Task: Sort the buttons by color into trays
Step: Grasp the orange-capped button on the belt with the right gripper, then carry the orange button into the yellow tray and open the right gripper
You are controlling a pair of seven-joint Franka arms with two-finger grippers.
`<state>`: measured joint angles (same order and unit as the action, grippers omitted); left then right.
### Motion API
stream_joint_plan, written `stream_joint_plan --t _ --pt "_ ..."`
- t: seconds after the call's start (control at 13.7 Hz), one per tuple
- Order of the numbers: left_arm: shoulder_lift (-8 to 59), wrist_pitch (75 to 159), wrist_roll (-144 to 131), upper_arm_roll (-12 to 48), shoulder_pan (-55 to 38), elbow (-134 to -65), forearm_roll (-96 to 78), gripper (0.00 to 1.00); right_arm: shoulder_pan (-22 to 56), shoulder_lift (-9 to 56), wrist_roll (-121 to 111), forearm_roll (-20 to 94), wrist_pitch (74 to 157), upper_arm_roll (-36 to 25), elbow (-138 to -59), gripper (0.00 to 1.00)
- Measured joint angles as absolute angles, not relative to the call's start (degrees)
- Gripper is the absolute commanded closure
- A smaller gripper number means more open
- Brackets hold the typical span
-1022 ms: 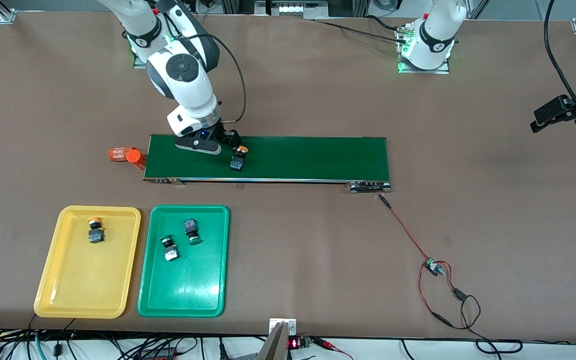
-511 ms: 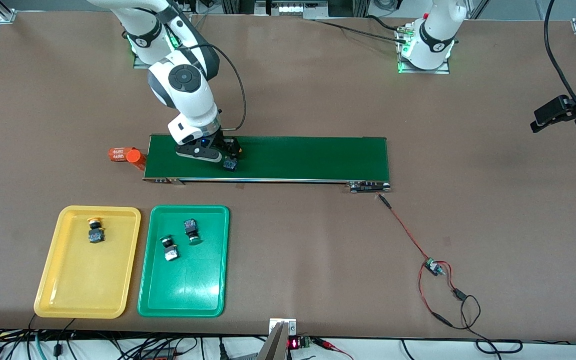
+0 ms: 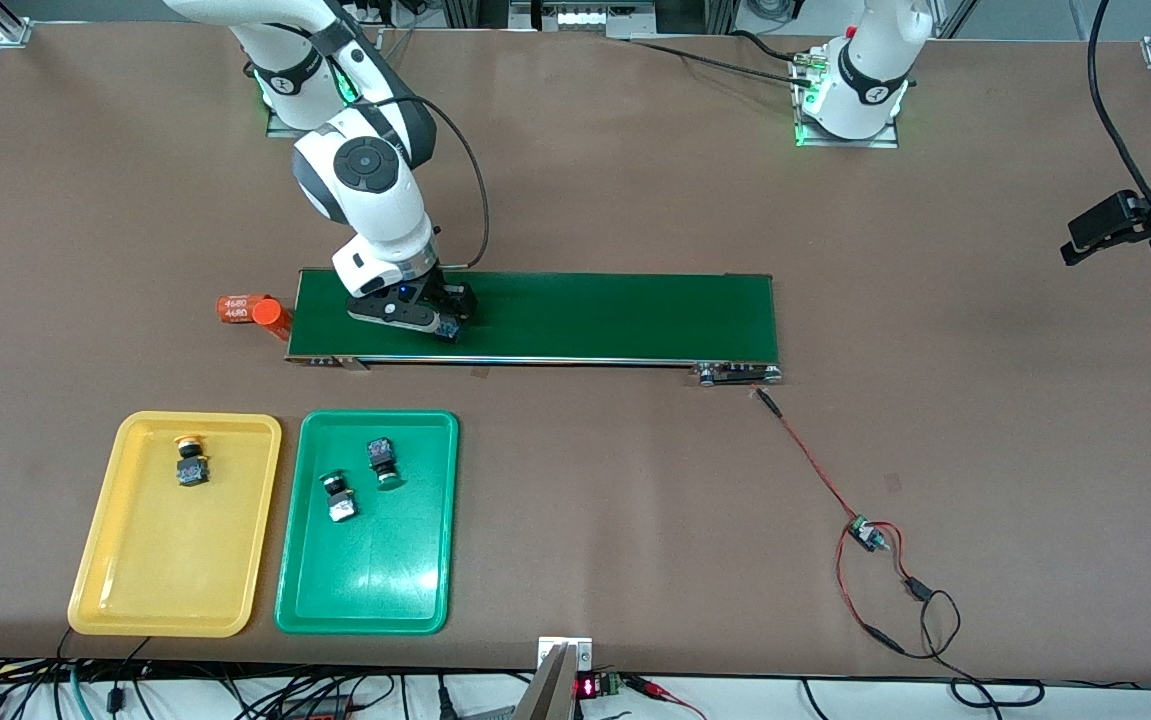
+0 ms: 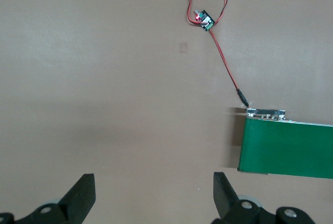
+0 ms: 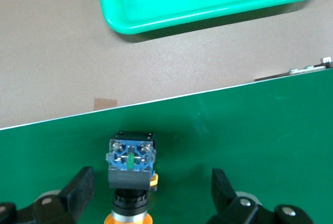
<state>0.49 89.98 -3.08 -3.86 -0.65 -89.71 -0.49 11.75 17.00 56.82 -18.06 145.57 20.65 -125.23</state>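
right pincer [image 3: 443, 322]: parked low over the conveyor belt [image 3: 585, 315] near the right arm's end, jaws wide apart, nothing clamped yet

what changed: a second ago the pincer was a bit higher over the belt and the yellow button [image 5: 131, 169] was fully exposed beside it; now the button has been straddled, mostly hidden under the pincer in the front view

wrist check: the button is seen lying on the belt between the two fingers [image 5: 78, 193], orange cap toward the camera, no contact made

meaning: looks like the last grab is lined up, only the squeeze is needed

yellow tray [image 3: 125, 560]: one yellow button [image 3: 190, 463] already dropped in, so this one is probably headed there

green tray [image 3: 375, 590]: both green buttons [image 3: 360, 478] already sorted

left pincer [image 4: 153, 195]: held up over bare surface [image 3: 935, 300] at the left arm's end, jaws spread, arm waiting
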Motion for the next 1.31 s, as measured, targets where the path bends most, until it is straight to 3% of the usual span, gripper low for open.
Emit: stream_joint_plan --t 0.29,0.44,0.51,0.66,0.73,0.8,1.02,1.31 --pt "0.5 90.0 -3.1 -3.7 -0.7 -89.7 -0.5 0.00 12.1 18.3 56.8 -18.3 147.0 19.0 -125.0 0.00" --pt "0.5 90.0 -3.1 -3.5 -0.8 -89.7 -0.5 0.00 12.9 20.2 56.8 -18.9 148.0 17.8 -124.4 0.12" --pt "0.5 90.0 -3.0 -3.4 -0.9 -89.7 -0.5 0.00 13.5 21.1 56.8 -19.4 148.1 17.1 -123.8 0.27" --pt "0.5 90.0 -3.0 -3.1 -1.0 -89.7 -0.5 0.00 13.9 22.3 56.8 -19.7 148.2 16.6 -122.8 0.71" --pt "0.5 89.9 -3.0 -3.1 -1.0 -89.7 -0.5 0.00 14.1 22.3 56.8 -19.7 148.2 16.6 -122.5 0.88" --pt "0.5 89.7 -3.0 -3.1 -1.0 -89.7 -0.5 0.00 14.3 22.2 56.8 -19.7 148.2 16.6 -122.4 0.96" --pt "0.5 88.9 -3.0 -3.1 -1.0 -89.7 -0.5 0.00 14.4 22.0 56.8 -19.7 146.8 15.6 -121.0 1.00" --pt "0.5 88.8 -3.0 -3.1 -1.0 -89.7 -0.5 0.00 14.1 20.4 50.9 -17.7 128.9 14.1 -109.6 1.00"
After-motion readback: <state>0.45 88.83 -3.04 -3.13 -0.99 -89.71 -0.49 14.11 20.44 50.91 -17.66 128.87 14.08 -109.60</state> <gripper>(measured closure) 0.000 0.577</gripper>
